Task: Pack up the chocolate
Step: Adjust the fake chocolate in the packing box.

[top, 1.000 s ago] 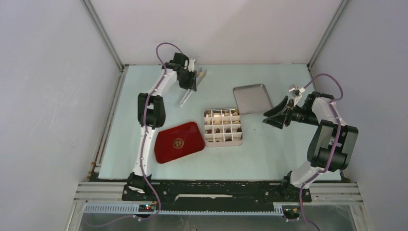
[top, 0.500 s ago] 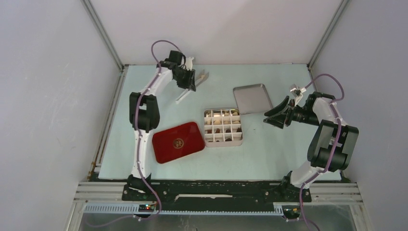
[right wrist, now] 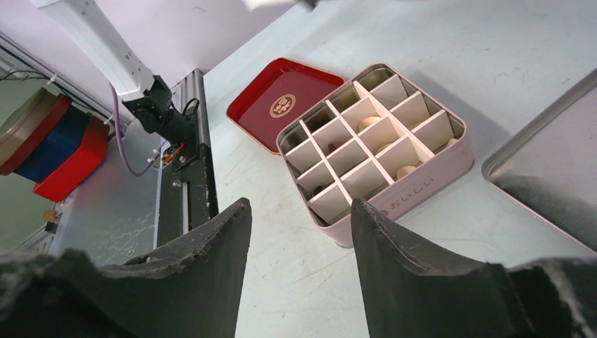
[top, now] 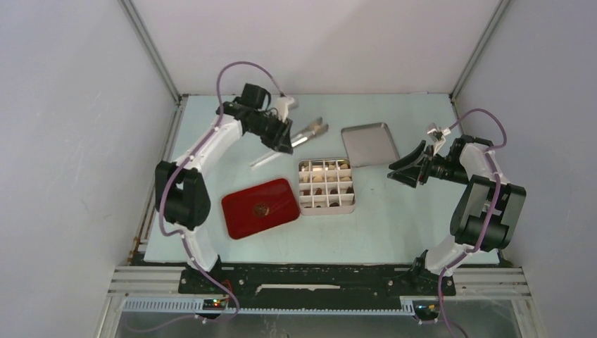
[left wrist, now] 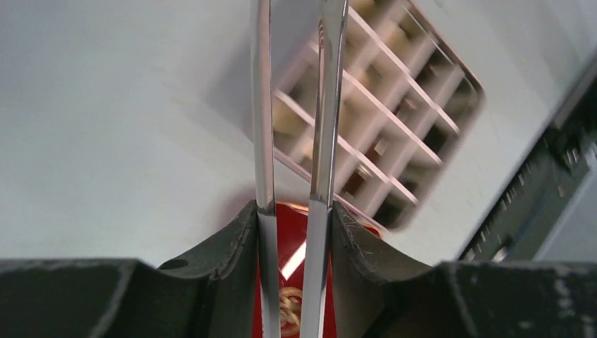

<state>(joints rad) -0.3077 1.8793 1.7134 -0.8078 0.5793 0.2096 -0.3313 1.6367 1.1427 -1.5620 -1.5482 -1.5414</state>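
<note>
Chocolate [right wrist: 369, 123]: small cream and dark pieces sit in several cells of the box [right wrist: 415, 197], a pink tin with white dividers. An exact count cannot be made, as some cells are in shadow.

Box: stands at mid table [top: 394, 225], uncovered.

Tray [top: 243, 215]: red, with a gold emblem [top: 262, 208] at its centre. It lies just left of the box. Whether the two touch cannot be told.

Lid [top: 369, 144]: silver, lying flat on the far right of the box, with its near left corner just beside the box's far right corner.

Left gripper [left wrist: 292, 218]: on the far left of the box, with its fingers clamped on metal tongs [left wrist: 262, 127]. In the wrist view the two blades run forward past the fingertips with a narrow gap between them, and the blurred box lies beyond. From above, one thin end of the tongs reaches over bare table between the gripper and the tray.

Right gripper [right wrist: 299, 218]: right of the box and well apart from it, facing it. Its jaws are spread and grip nothing.
</note>
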